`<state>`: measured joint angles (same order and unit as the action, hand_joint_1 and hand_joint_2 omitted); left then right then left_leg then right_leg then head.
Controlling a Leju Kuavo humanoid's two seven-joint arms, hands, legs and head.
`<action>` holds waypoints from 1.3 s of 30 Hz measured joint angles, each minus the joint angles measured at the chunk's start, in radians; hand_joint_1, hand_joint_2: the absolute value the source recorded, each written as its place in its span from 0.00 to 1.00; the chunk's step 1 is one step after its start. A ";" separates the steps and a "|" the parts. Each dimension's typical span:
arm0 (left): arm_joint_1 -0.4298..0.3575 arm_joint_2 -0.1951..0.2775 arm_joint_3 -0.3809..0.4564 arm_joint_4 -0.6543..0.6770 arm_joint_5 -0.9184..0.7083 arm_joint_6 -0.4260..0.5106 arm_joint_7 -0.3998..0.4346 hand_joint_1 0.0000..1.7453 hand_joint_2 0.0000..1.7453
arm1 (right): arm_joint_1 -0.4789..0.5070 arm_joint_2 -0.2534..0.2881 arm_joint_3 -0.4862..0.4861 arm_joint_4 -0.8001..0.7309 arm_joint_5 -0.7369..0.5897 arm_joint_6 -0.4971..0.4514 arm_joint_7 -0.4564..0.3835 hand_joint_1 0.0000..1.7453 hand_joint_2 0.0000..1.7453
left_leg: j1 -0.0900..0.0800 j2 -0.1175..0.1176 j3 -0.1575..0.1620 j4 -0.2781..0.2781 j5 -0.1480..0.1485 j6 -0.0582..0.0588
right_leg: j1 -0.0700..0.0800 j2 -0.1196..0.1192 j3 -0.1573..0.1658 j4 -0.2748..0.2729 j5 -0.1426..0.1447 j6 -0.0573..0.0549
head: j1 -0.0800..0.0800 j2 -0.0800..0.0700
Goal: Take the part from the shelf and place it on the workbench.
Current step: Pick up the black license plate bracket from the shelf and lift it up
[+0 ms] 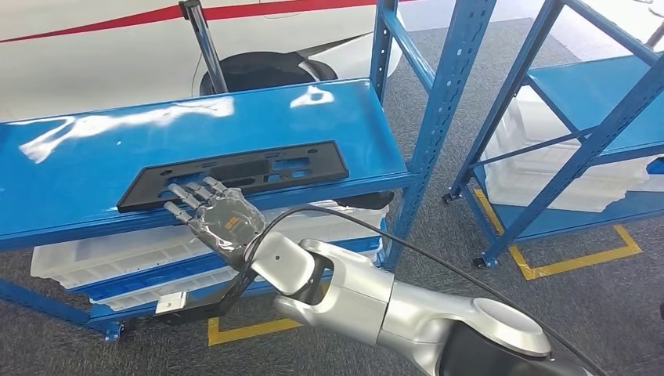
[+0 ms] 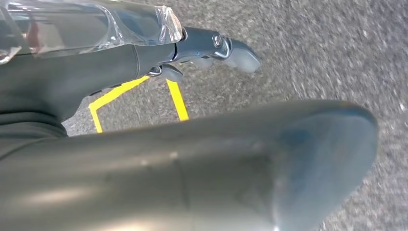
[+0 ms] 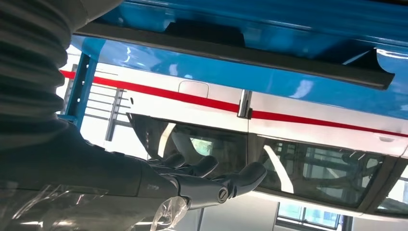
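An industrial workshop or vehicle assembly hall: blue steel shelving racks (image 1: 438,86) stand on grey carpeted floor (image 1: 438,227) marked with yellow tape lines (image 1: 579,258), white plastic crates (image 1: 548,172) sit on lower shelves, and a white vehicle body with a red stripe (image 1: 117,19) stands behind.

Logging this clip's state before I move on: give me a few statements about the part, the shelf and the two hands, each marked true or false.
1. The black part lies flat on the blue shelf. True.
2. The right hand has lifted the part off the shelf. False: its fingers are spread at the part's near edge, and the part still lies on the shelf.
3. The left hand holds the part. False: it holds nothing, with grey floor behind it.
4. White bins sit beneath the shelf. True.
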<state>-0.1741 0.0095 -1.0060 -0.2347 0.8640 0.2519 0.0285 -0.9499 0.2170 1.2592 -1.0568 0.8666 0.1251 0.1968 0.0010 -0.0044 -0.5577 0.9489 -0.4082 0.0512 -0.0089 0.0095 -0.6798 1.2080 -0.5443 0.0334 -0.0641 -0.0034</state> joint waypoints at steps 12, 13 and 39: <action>-0.001 -0.001 0.000 0.000 0.000 0.000 0.000 0.00 0.00 | -0.001 0.001 0.006 0.009 -0.009 0.005 -0.001 0.00 1.00 | -0.006 -0.003 0.035 0.029 -0.072 -0.032 | 0.001 0.001 0.058 -0.222 0.140 -0.032 | -0.002 0.000; -0.002 -0.002 0.000 0.000 0.000 0.000 0.000 0.00 0.00 | -0.003 0.002 0.006 0.009 -0.012 0.009 -0.001 0.00 1.00 | -0.003 -0.003 0.013 0.074 -0.092 -0.038 | -0.002 0.001 0.063 -0.223 0.137 -0.036 | -0.003 0.000; -0.001 -0.007 0.000 0.000 -0.004 0.002 -0.001 0.00 0.00 | -0.002 0.005 0.045 0.039 -0.072 0.103 -0.030 0.00 1.00 | 0.000 -0.005 0.041 0.001 -0.048 -0.031 | -0.001 -0.004 0.045 -0.206 0.142 -0.015 | -0.003 0.000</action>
<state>-0.1751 0.0023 -1.0058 -0.2346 0.8602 0.2541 0.0277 -0.9522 0.2221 1.3039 -1.0183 0.7941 0.2284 0.1666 0.0011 -0.0095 -0.5164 0.9494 -0.4564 0.0204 -0.0098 0.0051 -0.6351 1.0019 -0.4026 0.0187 -0.0672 -0.0033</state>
